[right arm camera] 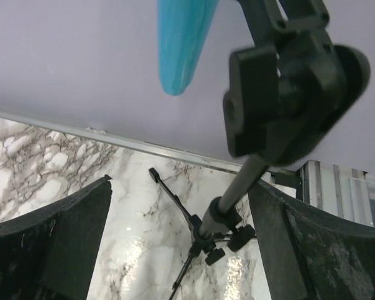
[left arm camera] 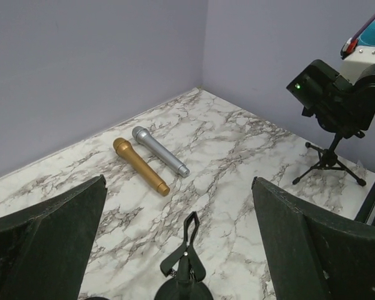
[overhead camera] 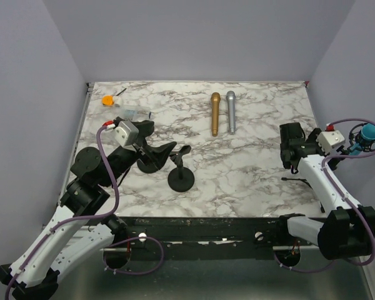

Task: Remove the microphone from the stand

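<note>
Just ahead of released right tool (right arm camera: 180, 187), blue microphone (right arm camera: 181, 44), high on stand (right arm camera: 234, 194), untouched

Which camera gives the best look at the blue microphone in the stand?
Right wrist: the blue microphone is large and close, its tapered end beside the stand clamp, though cropped. Top external shows it small from above at the right edge; left wrist catches only a sliver.

White marble-look surface (overhead camera: 250, 169) w/ grey veins. Plain lilac-grey walls on 3 sides of surface: back wall (overhead camera: 200, 37), left wall (overhead camera: 25, 94), right wall (overhead camera: 356, 69). Metal strip (overhead camera: 85, 112) along surface's left edge, black rail (overhead camera: 206, 224) along its near edge. Light even, diffuse; soft shadows on surface.
</note>
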### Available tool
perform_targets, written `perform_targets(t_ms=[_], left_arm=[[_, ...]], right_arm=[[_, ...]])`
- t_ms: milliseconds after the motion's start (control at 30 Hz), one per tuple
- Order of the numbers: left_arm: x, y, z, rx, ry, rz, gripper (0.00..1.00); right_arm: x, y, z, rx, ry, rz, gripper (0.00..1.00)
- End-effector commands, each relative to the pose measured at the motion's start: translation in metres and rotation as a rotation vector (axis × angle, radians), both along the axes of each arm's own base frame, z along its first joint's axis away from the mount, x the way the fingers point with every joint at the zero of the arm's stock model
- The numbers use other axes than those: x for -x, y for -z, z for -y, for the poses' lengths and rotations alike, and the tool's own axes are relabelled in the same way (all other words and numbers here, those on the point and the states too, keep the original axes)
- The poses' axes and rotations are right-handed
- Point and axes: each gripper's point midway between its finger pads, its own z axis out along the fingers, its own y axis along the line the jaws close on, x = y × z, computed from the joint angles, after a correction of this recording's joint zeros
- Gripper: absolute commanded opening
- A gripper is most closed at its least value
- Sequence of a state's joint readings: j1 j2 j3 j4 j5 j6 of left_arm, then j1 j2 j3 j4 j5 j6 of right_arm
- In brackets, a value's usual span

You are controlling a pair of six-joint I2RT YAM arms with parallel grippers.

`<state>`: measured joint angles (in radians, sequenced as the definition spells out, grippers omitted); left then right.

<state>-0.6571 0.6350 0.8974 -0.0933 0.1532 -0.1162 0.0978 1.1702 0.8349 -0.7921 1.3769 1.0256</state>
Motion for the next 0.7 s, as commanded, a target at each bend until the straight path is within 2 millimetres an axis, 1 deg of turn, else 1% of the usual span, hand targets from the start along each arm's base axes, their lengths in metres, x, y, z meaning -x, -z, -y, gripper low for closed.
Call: perform_targets(t_ms=[0, 100, 167, 200, 267, 300, 333, 400, 467, 600, 667], left_arm=[[-0.003, -0.001, -0.001, 0.001, -0.02, 0.015, 0.99], [-0.005, 0.002, 0.001, -0.004, -0.02, 0.008, 0.99], [-0.007, 0.006, 0.002, -0.009, -0.02, 0.002, 0.98], [-0.008, 0.007, 0.003, -0.013, -0.023, -0.001, 0.99], [-0.01, 0.01, 0.004, -0.02, -0.026, -0.007, 0.98], [-0.011, 0.011, 0.004, -0.023, -0.028, -0.008, 0.98], [-0.012, 0.012, 0.005, -0.024, -0.029, -0.011, 0.99], [-0.014, 0.014, 0.005, -0.027, -0.03, -0.015, 0.99], [-0.015, 0.016, 0.006, -0.033, -0.031, -0.019, 0.98], [-0.017, 0.018, 0.006, -0.042, -0.041, -0.018, 0.99], [-0.019, 0.019, 0.005, -0.048, -0.048, -0.017, 0.98]], right_arm=[[-0.015, -0.017, 0.009, 0.053, 0.031, 0.066, 0.9], [-0.027, -0.012, 0.011, 0.026, -0.007, 0.091, 0.85], [-0.03, -0.008, 0.015, -0.001, -0.023, 0.12, 0.8], [-0.032, -0.006, 0.016, -0.013, -0.038, 0.132, 0.76], [-0.037, -0.003, 0.014, -0.025, -0.074, 0.132, 0.7], [-0.038, -0.003, 0.014, -0.017, -0.078, 0.125, 0.69], [-0.035, -0.001, 0.021, -0.008, -0.057, 0.118, 0.69], [-0.036, 0.002, 0.022, -0.001, -0.066, 0.095, 0.68], [-0.04, 0.008, 0.02, -0.018, -0.091, 0.092, 0.62], [-0.047, 0.016, 0.015, -0.05, -0.145, 0.097, 0.45], [-0.052, 0.019, 0.012, -0.065, -0.173, 0.09, 0.39]])
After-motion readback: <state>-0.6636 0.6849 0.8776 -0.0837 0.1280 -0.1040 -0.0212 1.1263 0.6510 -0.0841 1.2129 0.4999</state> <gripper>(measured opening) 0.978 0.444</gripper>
